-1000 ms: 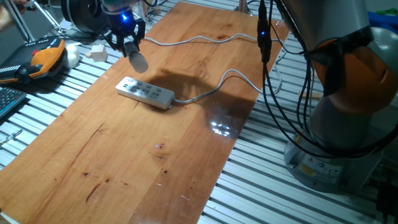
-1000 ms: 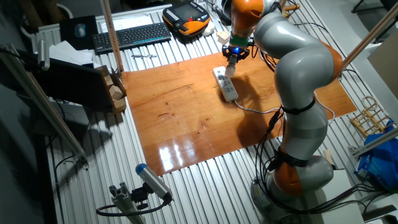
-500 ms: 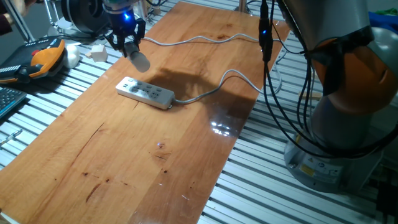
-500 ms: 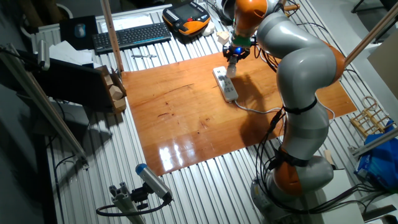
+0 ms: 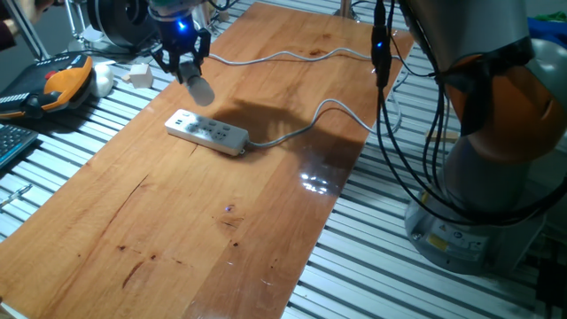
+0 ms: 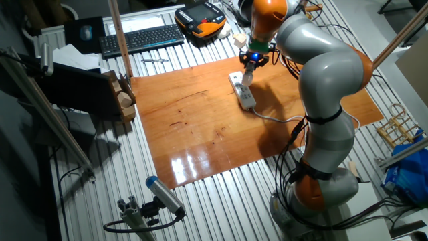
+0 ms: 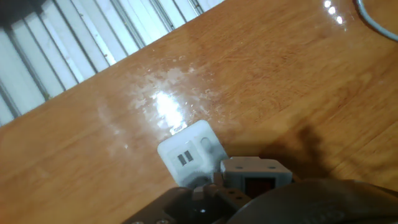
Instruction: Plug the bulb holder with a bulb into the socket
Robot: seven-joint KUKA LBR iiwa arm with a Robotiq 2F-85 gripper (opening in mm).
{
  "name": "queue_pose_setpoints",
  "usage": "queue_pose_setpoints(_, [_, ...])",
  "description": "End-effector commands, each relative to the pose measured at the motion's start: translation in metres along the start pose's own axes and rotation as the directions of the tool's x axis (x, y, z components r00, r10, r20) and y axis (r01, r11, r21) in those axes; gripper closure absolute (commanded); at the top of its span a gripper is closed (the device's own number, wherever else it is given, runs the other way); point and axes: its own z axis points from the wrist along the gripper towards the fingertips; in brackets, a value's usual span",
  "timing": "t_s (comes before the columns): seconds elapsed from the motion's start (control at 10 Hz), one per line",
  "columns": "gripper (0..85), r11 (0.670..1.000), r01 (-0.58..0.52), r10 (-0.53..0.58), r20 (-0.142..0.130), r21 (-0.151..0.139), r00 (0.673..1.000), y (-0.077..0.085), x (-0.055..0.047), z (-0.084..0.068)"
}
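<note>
With fingers (image 5: pixel 183 67) clamped on the bulb holder (image 5: pixel 198 87), we hover above the socket (image 5: pixel 206 132); next, align and lower.

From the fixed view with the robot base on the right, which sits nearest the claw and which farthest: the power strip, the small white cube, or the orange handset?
Measured from the claw:
1. Small white cube, on the slats beside it.
2. Power strip, on the board below; close to the cube's distance, hard to call.
3. Orange handset, far left.
</note>
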Motion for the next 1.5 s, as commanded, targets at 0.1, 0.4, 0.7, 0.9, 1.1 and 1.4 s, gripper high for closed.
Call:
queue_pose_setpoints(0.1, [85.0,0.999,-0.039,0.039,0.009,0.014,0.999,0.005,0.008,0.004])
queue_pose_setpoints(0.4, [85.0,0.993,-0.115,0.115,-0.012,0.008,0.993,0.017,0.023,0.005])
queue_pose_setpoints(0.7, [85.0,0.996,-0.075,0.075,0.000,-0.057,0.997,0.022,0.029,0.004])
queue_pose_setpoints(0.9, [85.0,0.998,-0.052,0.050,-0.037,-0.042,0.998,0.023,0.028,0.003])
queue_pose_setpoints(1.1, [85.0,0.987,-0.160,0.161,-0.054,0.028,0.985,0.024,0.028,0.002])
queue_pose_setpoints(1.4, [85.0,0.976,-0.220,0.220,-0.063,0.008,0.974,0.024,0.028,0.003])
